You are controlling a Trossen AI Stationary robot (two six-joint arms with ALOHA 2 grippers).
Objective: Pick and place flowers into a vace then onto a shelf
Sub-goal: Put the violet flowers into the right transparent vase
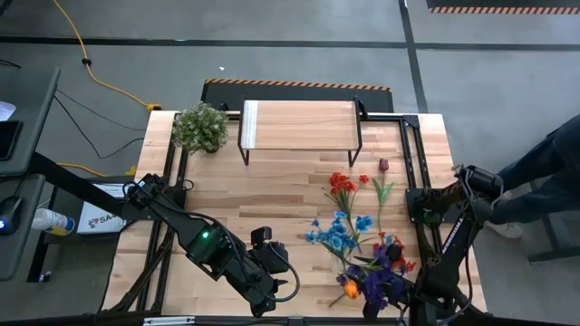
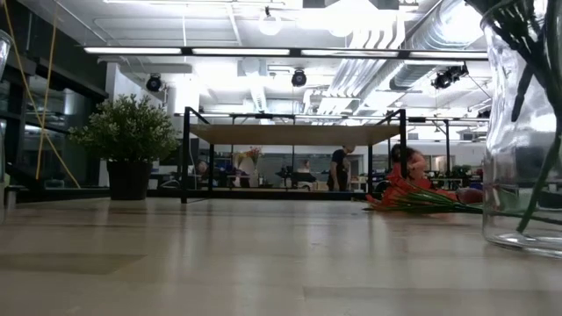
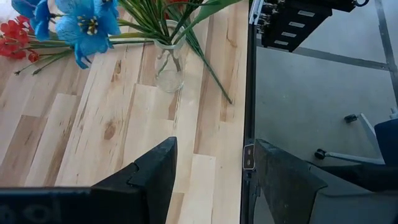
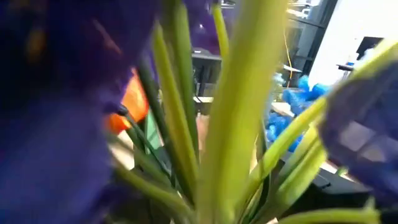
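Glass vase (image 3: 169,68) ahead of spread, empty left gripper (image 3: 214,168) holds several flowers (image 1: 373,276); red stems (image 1: 343,186) lie loose, shelf (image 1: 299,125) bare. Right gripper's fingers: cannot tell

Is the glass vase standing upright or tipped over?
Upright. The glass vase stands on its base on the table, and green stems rise out of its mouth.

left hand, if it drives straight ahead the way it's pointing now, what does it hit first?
Most likely the glass vase holding the flower stems. The left hand is open, with only bare table between; the vase sits slightly off its centreline, so a near miss is possible.
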